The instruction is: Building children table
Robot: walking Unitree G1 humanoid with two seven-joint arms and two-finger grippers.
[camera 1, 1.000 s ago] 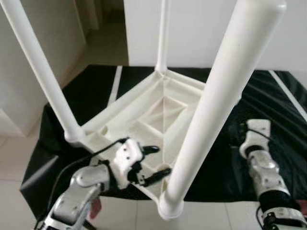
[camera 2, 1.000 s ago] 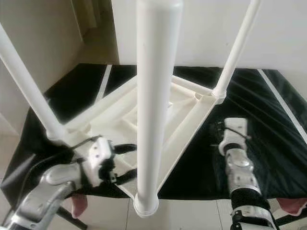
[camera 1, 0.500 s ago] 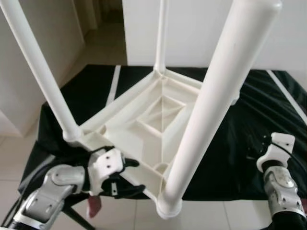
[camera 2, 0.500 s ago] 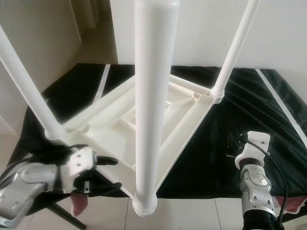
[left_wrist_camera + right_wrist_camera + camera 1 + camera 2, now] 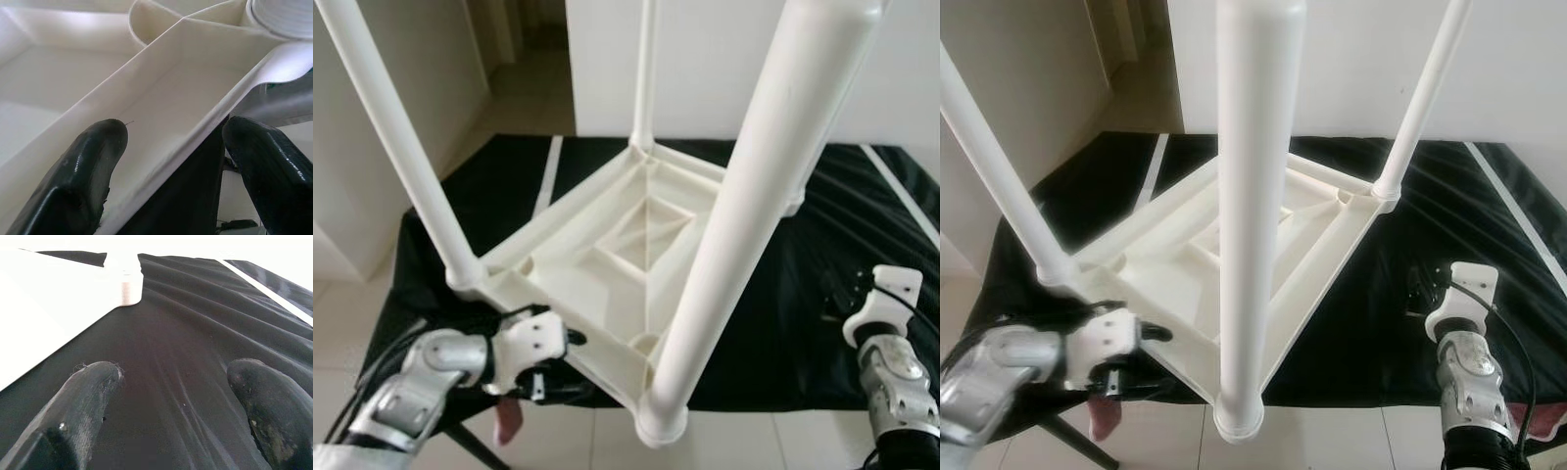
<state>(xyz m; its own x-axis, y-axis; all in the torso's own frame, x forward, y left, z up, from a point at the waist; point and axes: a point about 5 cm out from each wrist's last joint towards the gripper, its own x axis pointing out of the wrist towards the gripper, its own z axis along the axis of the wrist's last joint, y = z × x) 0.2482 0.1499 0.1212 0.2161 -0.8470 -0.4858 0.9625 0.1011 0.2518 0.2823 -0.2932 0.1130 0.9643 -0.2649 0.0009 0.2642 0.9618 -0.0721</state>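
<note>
Your left gripper [image 5: 171, 161] is straddling the upside-down white table's [image 5: 607, 245] near edge, spread wide, while your right gripper [image 5: 171, 396] is hovering spread over the black cloth [image 5: 195, 333].

The nearest table leg [image 5: 744, 225] runs off the top edge, its end unseen. It hides part of the upturned tabletop [image 5: 607, 245]. The left gripper's [image 5: 558, 367] lower finger sits outside the tabletop rim, against the black cloth.
</note>
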